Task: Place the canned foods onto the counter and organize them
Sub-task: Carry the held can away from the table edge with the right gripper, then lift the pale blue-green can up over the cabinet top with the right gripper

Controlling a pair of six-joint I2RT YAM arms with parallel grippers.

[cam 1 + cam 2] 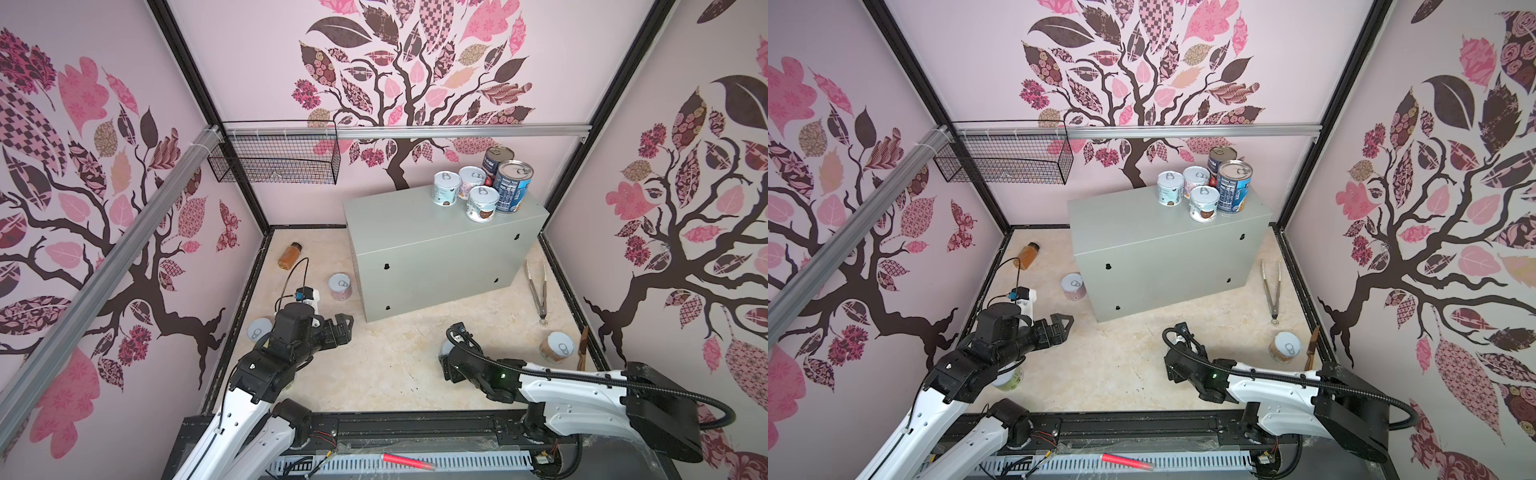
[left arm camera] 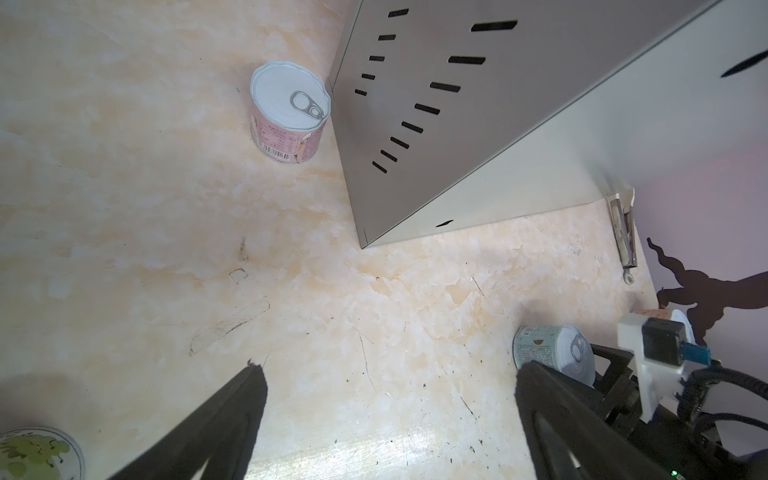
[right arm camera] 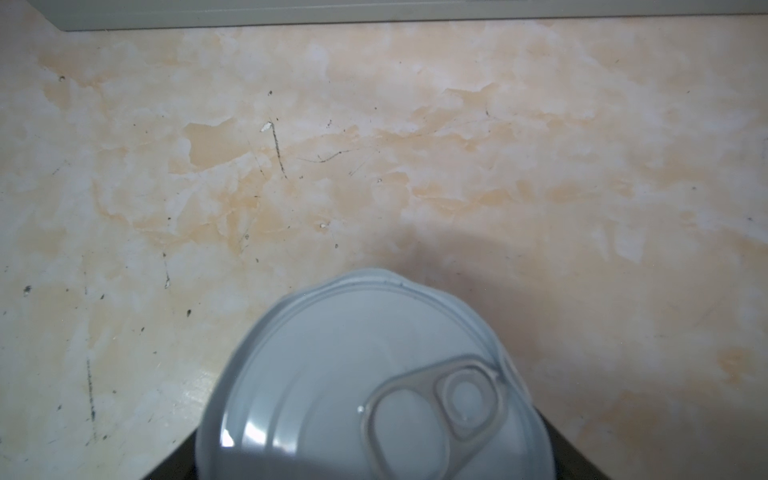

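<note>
White-lidded can [image 3: 365, 374] sits between the jaws of my right gripper [image 1: 448, 351], down at the floor [image 3: 415, 166] before the counter [image 1: 436, 253] (clamped yet? cannot tell); best I squeeze squarely mid-label, then lift straight.

Pink walls [image 1: 257, 62] with tree decals enclose a marbled beige floor [image 1: 395, 374]; a wire basket [image 1: 274, 160] hangs from an aluminium rail [image 1: 457, 132].
</note>
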